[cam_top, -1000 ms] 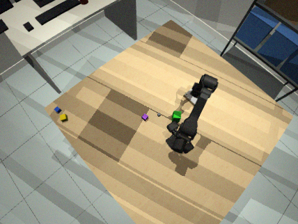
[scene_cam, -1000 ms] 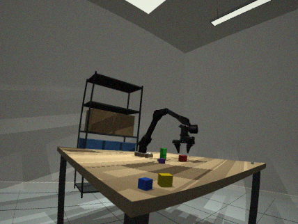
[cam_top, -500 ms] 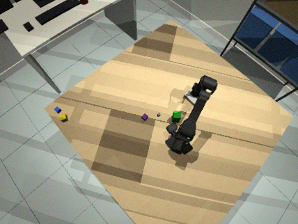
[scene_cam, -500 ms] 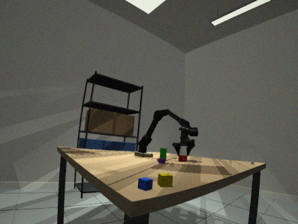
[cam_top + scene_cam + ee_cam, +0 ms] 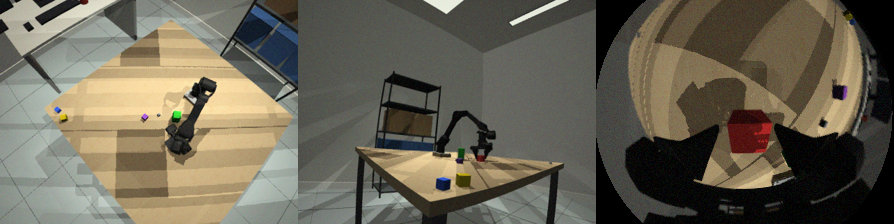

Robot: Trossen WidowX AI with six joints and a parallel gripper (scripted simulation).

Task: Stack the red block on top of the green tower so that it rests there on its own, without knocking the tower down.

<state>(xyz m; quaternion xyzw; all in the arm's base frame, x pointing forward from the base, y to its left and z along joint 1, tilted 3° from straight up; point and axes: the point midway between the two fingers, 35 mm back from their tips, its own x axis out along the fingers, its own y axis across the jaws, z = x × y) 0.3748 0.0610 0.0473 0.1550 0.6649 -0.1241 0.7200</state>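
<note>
The red block (image 5: 481, 158) (image 5: 750, 132) lies on the wooden table (image 5: 139, 181) (image 5: 413, 174). My gripper (image 5: 481, 154) (image 5: 746, 127) (image 5: 177, 142) is open and low over it, one finger on each side of the block, and nothing is gripped. In the overhead view my gripper hides the block. The green tower (image 5: 177, 115) (image 5: 461, 152) stands upright a short way beside my arm, between the gripper and the arm's base (image 5: 191, 96).
A small purple block (image 5: 145, 117) (image 5: 459, 161) (image 5: 841, 91) lies near the tower, with a tiny dark object (image 5: 159, 114) beside it. A blue block (image 5: 57, 110) (image 5: 443, 183) and a yellow block (image 5: 63, 117) (image 5: 463, 179) lie at one corner of the table. A shelf rack (image 5: 409, 115) stands behind the table.
</note>
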